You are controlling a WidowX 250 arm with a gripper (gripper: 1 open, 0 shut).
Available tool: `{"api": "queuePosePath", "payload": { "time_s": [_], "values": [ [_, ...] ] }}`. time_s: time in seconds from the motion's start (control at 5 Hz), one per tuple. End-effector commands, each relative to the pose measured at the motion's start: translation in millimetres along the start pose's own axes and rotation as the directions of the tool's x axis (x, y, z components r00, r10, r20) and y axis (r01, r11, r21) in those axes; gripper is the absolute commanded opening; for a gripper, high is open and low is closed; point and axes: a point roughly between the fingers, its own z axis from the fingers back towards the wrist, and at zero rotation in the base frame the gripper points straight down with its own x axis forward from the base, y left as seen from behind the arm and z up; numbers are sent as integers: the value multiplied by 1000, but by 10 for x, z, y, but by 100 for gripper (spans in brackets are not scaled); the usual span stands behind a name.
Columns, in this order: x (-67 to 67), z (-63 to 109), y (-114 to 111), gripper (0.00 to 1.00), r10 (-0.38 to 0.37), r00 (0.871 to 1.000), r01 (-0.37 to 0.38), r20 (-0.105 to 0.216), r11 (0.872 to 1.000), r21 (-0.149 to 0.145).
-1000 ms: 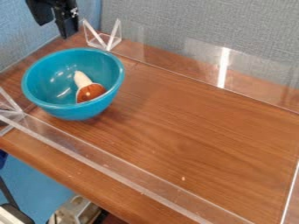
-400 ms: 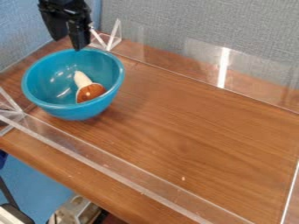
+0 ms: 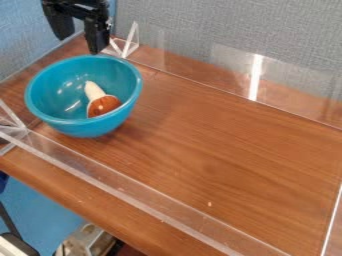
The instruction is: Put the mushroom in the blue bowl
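The blue bowl (image 3: 80, 95) stands at the left end of the wooden table. The mushroom (image 3: 102, 100) lies on its side inside the bowl, cream stem pointing up-left and reddish-brown cap toward the right wall. My gripper (image 3: 80, 38) hangs above the bowl's far rim, near the top left corner, pointing down. Its dark fingers (image 3: 95, 36) are apart with nothing between them. The gripper touches neither the bowl nor the mushroom.
Low clear acrylic walls (image 3: 254, 75) ring the wooden table (image 3: 214, 140). One clear triangular brace stands just behind the bowl, close to the gripper. A blue-grey wall rises at the back.
The gripper has drifted a little to the right above the bowl's far rim and rolled slightly. The mushroom and the bowl have stayed put.
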Motion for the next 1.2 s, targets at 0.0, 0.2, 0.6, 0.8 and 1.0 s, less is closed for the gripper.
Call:
{"api": "queuePosePath", "payload": {
  "time_s": [0.0,0.2,0.6,0.8,1.0],
  "values": [
    [-6,232,31,100,39,998,-42,59,998,47],
    [35,253,67,100,-6,998,3,66,999,39],
    [55,201,71,100,-33,998,31,58,999,37],
    [89,192,87,100,-17,998,15,55,999,39],
    [124,186,99,100,-4,999,2,52,999,40]
  ]
}}
